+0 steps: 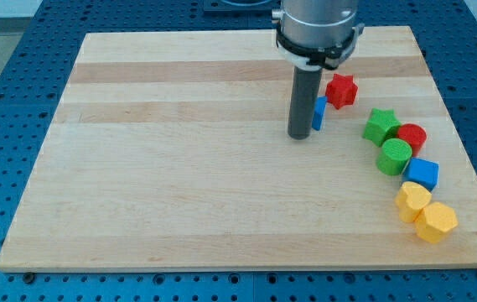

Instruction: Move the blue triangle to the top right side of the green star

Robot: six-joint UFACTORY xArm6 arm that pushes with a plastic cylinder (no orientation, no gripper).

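The blue triangle (pixel 318 113) lies near the view's top right and is mostly hidden behind my rod; only its right edge shows. My tip (pixel 300 135) rests on the board just left of the blue triangle, touching or nearly touching it. The green star (pixel 380 125) sits to the right of the triangle, a little lower in the view. A red star (pixel 341 90) lies just up and right of the triangle, between it and the green star's upper left.
A curved row runs down from the green star: a red cylinder (pixel 411 137), a green cylinder (pixel 394 156), a blue cube (pixel 422 174), a yellow heart (pixel 412 201), a yellow hexagon (pixel 435 222). The wooden board (pixel 179 168) ends close to them on the right.
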